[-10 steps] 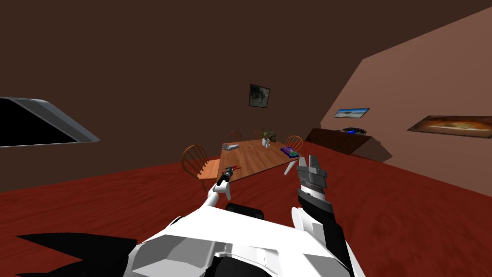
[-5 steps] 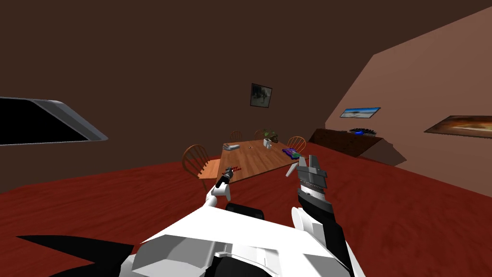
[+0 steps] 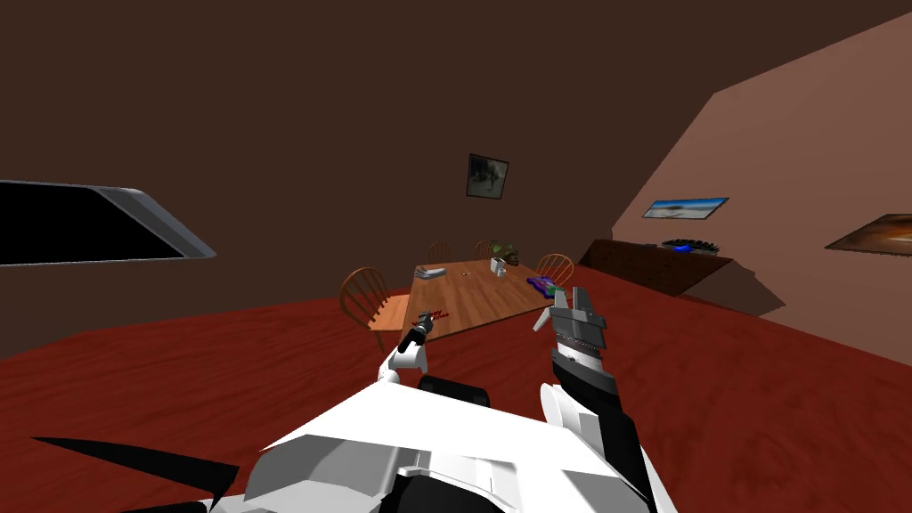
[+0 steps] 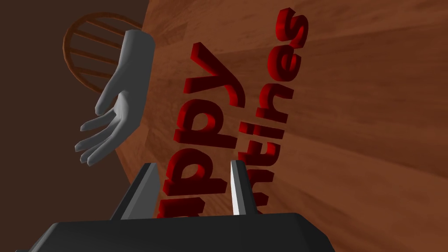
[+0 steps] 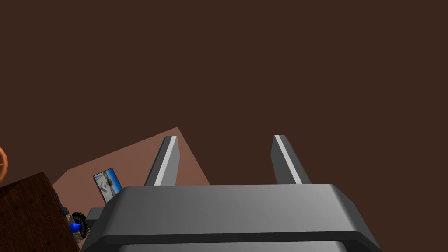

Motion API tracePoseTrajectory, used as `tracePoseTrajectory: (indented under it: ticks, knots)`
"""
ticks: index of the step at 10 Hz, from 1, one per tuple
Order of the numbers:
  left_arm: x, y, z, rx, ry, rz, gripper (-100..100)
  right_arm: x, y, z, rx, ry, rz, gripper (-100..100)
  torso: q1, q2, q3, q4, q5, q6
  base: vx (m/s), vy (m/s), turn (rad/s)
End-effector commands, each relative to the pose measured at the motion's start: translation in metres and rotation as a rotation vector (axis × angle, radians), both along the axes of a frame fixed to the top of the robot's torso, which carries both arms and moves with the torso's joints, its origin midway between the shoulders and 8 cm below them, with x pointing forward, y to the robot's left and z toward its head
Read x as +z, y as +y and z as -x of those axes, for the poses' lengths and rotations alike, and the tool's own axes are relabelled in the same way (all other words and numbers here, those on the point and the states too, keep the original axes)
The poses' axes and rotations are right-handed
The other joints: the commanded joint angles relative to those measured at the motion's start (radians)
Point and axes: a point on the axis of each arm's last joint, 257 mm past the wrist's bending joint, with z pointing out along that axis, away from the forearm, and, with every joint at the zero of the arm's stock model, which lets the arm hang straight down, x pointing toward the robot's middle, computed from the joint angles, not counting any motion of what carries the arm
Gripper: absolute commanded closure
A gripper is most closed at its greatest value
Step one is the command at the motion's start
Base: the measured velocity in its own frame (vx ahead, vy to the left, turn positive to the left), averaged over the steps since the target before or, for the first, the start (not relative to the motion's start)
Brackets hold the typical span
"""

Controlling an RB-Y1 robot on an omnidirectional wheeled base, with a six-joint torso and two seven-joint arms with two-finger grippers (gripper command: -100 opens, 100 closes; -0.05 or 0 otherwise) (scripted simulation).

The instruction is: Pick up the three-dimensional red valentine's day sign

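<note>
Left gripper (image 4: pixel 192 164) pinches blocky, extruded red sign (image 4: pixel 197 107) lettering between its blades; wood-grain table (image 4: pixel 372 131) beneath. Smooth grey hand figure (image 4: pixel 118 109) just beside. Right gripper (image 5: pixel 225 139) spread.

Red sign (image 4: pixel 210 141), first letters hidden behind left tool (image 4: pixel 192 162); illegible in head view

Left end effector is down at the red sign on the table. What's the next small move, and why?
Probably a short, straight lift. The left end effector has its fingers seemingly pressed on either side of the "Happy" row of the red sign, which lies flat on the wooden table. Rise straight up, since a grey hand figure sits close beside it.
</note>
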Motion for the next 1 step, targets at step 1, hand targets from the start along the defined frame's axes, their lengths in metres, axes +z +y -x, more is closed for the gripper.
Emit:
tracePoseTrajectory:
  ticks: [1]
  knots:
    - [0.0,0.0,0.0,0.0,0.0,0.0,0,0.0,0.0,0.0,0.0,0.0,0.0,0,0.0,0.0,0.0,0.0,0.0,0.0,0.0,0.0,0.0]
